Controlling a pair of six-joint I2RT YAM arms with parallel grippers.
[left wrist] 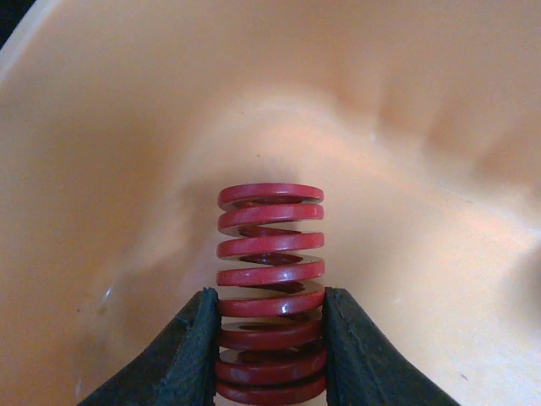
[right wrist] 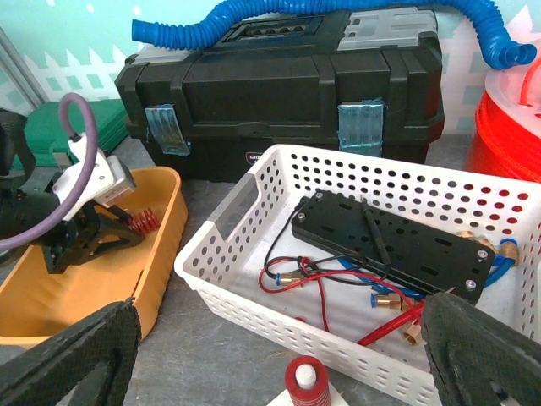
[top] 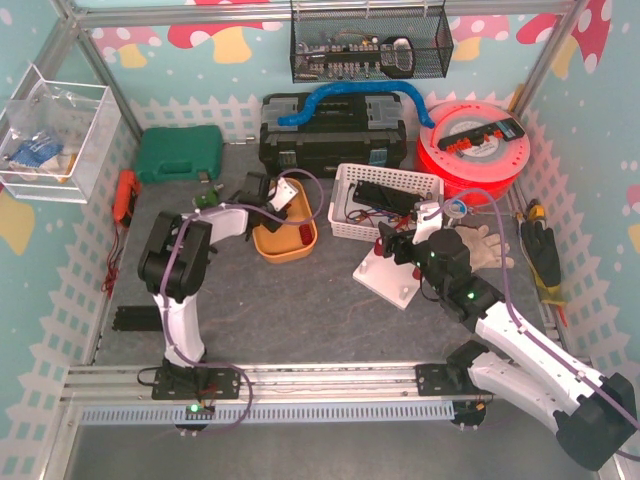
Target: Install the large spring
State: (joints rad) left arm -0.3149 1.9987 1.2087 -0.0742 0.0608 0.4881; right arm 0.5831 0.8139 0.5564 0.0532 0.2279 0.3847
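Observation:
My left gripper [top: 284, 203] reaches into the orange bin [top: 268, 243]. In the left wrist view it [left wrist: 270, 347] is shut on the lower coils of a red spring [left wrist: 270, 254], which stands out ahead of the fingers just over the bin's floor. The right wrist view shows that spring [right wrist: 144, 222] at the tips of the left gripper inside the bin [right wrist: 165, 254]. My right gripper [top: 396, 247] is open wide and empty above the white base plate [top: 392, 280]. Between its fingers [right wrist: 72, 355], a white post carries another red spring [right wrist: 306, 382].
A white perforated basket [top: 345, 185] with a black plate and wires stands behind the base plate. A black toolbox [top: 330, 135] with a blue hose, a green case [top: 178, 152], a red spool [top: 475, 150] and a glove [top: 485, 245] lie around.

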